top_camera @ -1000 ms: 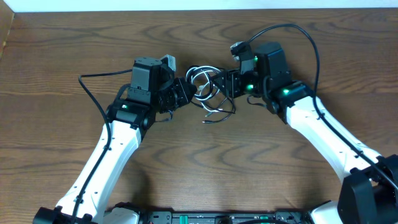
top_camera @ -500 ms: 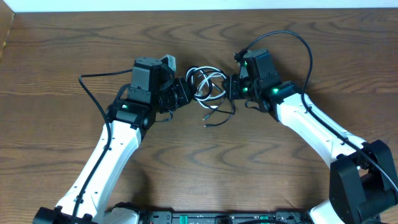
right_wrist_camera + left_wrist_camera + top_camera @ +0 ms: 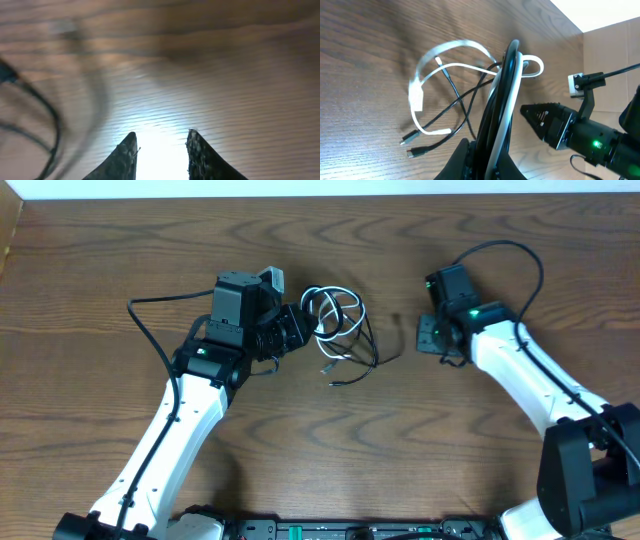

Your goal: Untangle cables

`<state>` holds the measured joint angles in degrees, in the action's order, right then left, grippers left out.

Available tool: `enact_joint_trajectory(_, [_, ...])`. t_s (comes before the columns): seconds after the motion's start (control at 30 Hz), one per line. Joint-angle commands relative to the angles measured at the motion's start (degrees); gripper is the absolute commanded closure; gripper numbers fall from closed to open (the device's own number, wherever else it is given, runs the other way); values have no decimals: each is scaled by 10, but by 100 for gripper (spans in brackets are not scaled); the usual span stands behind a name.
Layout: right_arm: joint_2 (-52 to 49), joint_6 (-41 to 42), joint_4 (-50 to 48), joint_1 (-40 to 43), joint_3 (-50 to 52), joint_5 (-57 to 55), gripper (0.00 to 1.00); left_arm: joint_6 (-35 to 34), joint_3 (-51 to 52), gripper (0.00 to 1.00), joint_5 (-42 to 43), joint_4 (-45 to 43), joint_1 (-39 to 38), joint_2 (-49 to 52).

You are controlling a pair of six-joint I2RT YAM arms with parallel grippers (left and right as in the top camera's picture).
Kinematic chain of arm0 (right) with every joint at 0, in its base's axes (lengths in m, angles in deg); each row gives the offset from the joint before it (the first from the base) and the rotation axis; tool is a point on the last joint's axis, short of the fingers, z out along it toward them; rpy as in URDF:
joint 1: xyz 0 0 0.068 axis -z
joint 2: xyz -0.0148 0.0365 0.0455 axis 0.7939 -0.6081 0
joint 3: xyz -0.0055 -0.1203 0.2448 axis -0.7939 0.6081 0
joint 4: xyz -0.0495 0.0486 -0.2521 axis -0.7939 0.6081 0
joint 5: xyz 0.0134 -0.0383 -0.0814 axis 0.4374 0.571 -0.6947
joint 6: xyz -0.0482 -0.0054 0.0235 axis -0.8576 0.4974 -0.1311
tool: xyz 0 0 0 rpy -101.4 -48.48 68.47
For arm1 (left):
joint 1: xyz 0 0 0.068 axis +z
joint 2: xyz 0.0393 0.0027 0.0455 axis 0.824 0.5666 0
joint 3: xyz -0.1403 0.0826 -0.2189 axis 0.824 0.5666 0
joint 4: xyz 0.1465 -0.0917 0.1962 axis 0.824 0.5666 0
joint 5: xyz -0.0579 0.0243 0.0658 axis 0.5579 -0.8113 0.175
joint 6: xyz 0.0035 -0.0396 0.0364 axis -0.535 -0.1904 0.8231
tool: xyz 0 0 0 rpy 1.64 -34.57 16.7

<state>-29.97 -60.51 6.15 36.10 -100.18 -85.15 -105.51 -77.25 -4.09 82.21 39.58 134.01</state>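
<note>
A tangle of thin cables (image 3: 340,330), black ones and a white one (image 3: 442,67), hangs above the table's middle. My left gripper (image 3: 300,328) is shut on a bundle of black and white cable strands (image 3: 502,110) at the tangle's left side. Loose plug ends (image 3: 412,145) hang above the wood. My right gripper (image 3: 428,335) is open and empty, apart from the tangle to its left; its fingers (image 3: 160,150) show only bare wood between them, with blurred black cable (image 3: 45,120) at the left.
The wooden table (image 3: 400,440) spreads all around. A thick black arm wire (image 3: 150,330) loops left of the left arm; another (image 3: 510,255) arcs over the right arm. A cardboard edge (image 3: 10,230) stands at far left.
My right gripper has let go of the tangle and pulled away to the right. The cables have spread out a little. My left gripper has stayed put.
</note>
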Motion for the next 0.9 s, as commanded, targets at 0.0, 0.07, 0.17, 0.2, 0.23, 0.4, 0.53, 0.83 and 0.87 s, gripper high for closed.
enact_joint_trajectory(0.0, [-1, -67, -6, 33, -3, 36, 64, 0, -4, 93, -3, -3, 2, -5])
enact_joint_trajectory(0.07, [3, -138, -24, 45, -12, 130, 58, 0, -4, 93, -3, -3, 2, -5])
enact_joint_trajectory(0.17, [18, -217, -33, 51, -43, 263, 51, 2, -4, 93, -3, -5, 2, -5])
enact_joint_trajectory(0.2, [21, -230, -34, 51, -52, 285, 51, 7, -4, 93, -3, -6, 2, -5])
enact_joint_trajectory(0.23, [30, -254, -37, 49, -73, 332, 49, 24, -4, 93, -3, -7, 2, -5])
enact_joint_trajectory(0.4, [51, -272, -91, 34, -100, 400, 39, 99, -4, 92, 2, -7, 2, -5])
enact_joint_trajectory(0.53, [51, -293, -92, 24, -99, 408, 35, 164, -4, 93, 73, -21, 2, -5])
enact_joint_trajectory(0.83, [51, -279, -68, -31, -99, 393, 44, 75, -4, 93, 37, -48, 2, -5])
enact_joint_trajectory(0.87, [51, -257, -65, -34, -99, 374, 44, 38, -4, 93, 14, -48, 2, -5])
